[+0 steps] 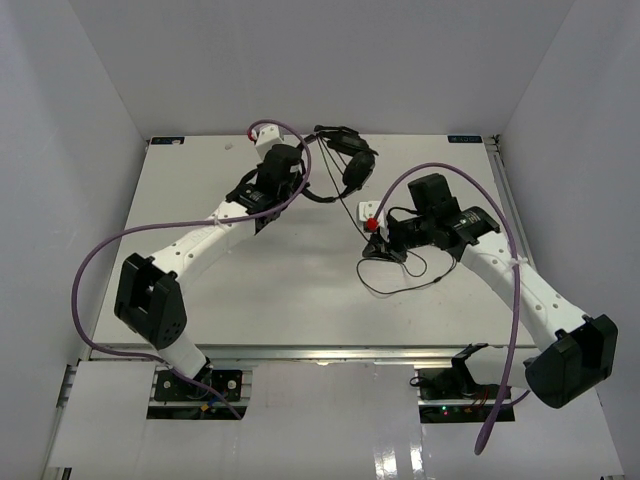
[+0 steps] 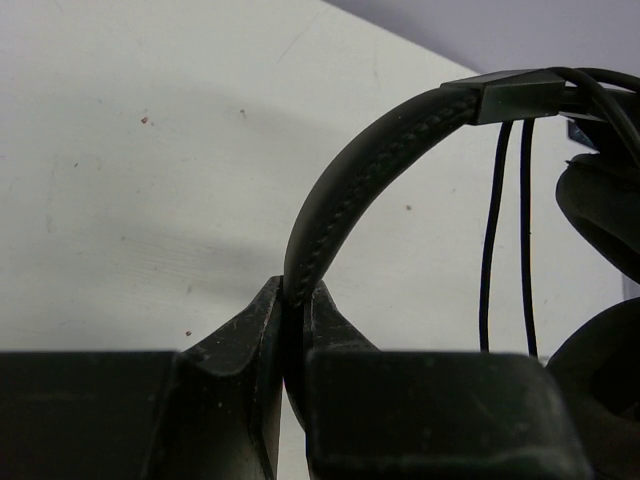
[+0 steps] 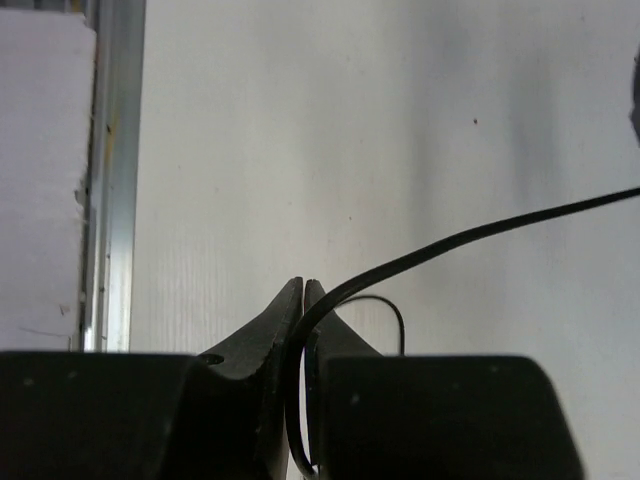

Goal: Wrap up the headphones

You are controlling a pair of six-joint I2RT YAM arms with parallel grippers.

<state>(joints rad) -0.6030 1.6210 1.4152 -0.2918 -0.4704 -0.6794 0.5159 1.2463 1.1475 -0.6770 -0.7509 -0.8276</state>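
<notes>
The black headphones [image 1: 350,160] hang over the back middle of the table, earcups toward the right. My left gripper [image 1: 303,188] is shut on the stitched headband [image 2: 380,150], which rises from between the fingertips of that gripper [image 2: 296,290] and arches right. Two strands of thin cable [image 2: 490,240] hang beside an earcup [image 2: 600,210]. My right gripper [image 1: 374,243] is shut on the thin black cable [image 3: 480,232], which leaves that gripper [image 3: 304,286] and runs off right. Slack cable [image 1: 400,280] loops on the table below it.
A small white piece with a red knob [image 1: 370,218] sits just behind the right gripper. Purple arm cables [image 1: 100,260] arc over both arms. White walls close in the table [image 1: 250,290]. An aluminium rail [image 3: 110,170] runs along the table edge in the right wrist view.
</notes>
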